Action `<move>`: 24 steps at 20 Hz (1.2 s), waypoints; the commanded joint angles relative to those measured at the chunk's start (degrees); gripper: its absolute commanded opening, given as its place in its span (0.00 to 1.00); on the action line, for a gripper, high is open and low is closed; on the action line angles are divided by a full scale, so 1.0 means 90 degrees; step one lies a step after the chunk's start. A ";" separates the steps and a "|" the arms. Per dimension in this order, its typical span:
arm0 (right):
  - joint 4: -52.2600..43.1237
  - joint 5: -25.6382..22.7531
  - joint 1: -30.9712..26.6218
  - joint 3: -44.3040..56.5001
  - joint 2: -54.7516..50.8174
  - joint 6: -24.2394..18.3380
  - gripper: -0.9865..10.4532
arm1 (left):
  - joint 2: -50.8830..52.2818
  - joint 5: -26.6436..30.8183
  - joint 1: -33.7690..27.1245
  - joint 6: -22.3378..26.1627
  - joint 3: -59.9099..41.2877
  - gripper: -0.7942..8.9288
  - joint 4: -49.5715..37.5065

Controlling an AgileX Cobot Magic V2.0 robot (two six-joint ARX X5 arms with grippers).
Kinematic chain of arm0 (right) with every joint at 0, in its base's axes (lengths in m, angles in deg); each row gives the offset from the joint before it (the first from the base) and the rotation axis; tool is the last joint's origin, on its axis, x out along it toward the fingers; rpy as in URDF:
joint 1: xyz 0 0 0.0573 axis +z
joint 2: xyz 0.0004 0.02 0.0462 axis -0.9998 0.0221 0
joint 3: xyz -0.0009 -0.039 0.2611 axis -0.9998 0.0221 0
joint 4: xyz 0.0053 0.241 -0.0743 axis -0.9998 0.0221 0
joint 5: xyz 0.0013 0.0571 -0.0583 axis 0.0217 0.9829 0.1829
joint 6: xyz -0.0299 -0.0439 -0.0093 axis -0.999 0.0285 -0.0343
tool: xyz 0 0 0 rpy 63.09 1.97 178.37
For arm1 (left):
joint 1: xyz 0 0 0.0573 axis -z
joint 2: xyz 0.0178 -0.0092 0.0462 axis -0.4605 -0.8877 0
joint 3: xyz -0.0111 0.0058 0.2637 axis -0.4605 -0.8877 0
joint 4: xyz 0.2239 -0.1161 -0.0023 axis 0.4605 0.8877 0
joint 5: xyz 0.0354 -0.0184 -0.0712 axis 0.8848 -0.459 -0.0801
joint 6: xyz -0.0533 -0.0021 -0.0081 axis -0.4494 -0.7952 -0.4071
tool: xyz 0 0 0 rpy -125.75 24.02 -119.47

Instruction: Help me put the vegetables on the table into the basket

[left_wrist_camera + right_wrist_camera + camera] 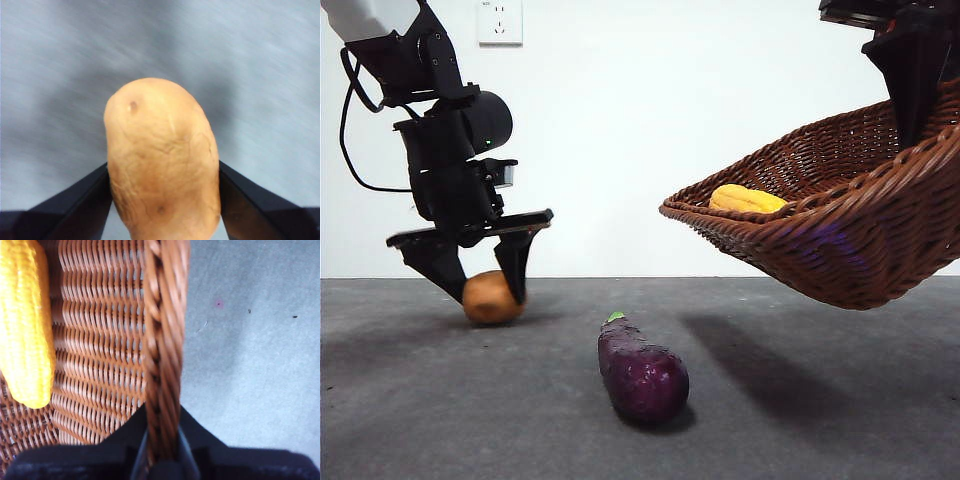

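Left gripper (488, 292) down at the table (800, 400), jaws pinching the brown potato (491, 297) from both sides. Right gripper (162, 440) clamped on the braided rim of the wicker basket (860, 240) — held tilted clear of the table, corn cob (747, 199) lying inside. Purple eggplant (641, 372) loose on the table, between potato and basket.

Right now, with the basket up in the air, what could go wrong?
The basket hangs tilted from the right claw, pinched only at its rim; the corn lies near the low edge and might slide out. The left claw grips the potato by its rounded sides, so it could slip when lifted.
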 commanded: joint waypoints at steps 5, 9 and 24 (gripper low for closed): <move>-0.0214 0.0051 0.0005 0.0022 -0.0046 0.0007 0.07 | 0.0799 -0.2504 0.0153 0.0078 -0.0032 0.07 0.0716; -0.0226 0.0051 0.0005 0.0022 -0.0046 0.0007 0.07 | 0.1853 -0.2353 0.0568 0.0425 -0.0032 0.07 0.1129; -0.0228 0.0670 0.0022 0.0022 -0.0046 0.0007 0.07 | 0.2956 -0.1741 0.3932 0.1256 -0.0036 0.07 0.1642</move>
